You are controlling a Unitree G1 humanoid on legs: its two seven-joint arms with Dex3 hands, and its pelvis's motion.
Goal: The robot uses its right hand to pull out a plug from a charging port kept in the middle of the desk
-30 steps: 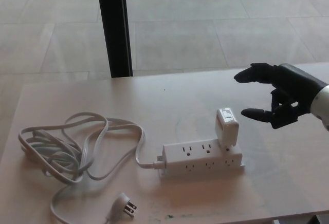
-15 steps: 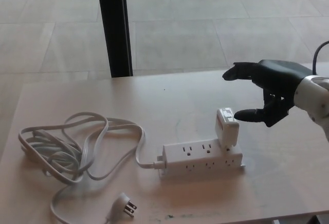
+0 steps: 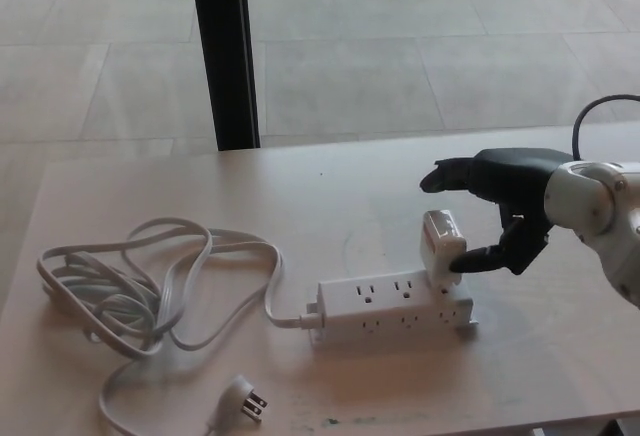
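A white power strip (image 3: pixel 393 308) lies in the middle of the pale desk (image 3: pixel 330 191). A white plug block (image 3: pixel 441 247) stands upright in its right end. My right hand (image 3: pixel 495 201) reaches in from the right, open, its fingers spread around the block: the upper fingers arch above and behind it, and the thumb (image 3: pixel 478 258) touches the block's right side. The strip's white cord (image 3: pixel 150 291) lies coiled on the left, ending in a loose plug (image 3: pixel 243 399) near the front edge. My left hand is out of sight.
A black post (image 3: pixel 222 51) rises behind the desk's far edge, with tiled floor beyond. The desk's front edge runs just below the strip and the loose plug.
My right hand has moved left and down toward the plug block, from clear of it to around it, its thumb now at the block's side.
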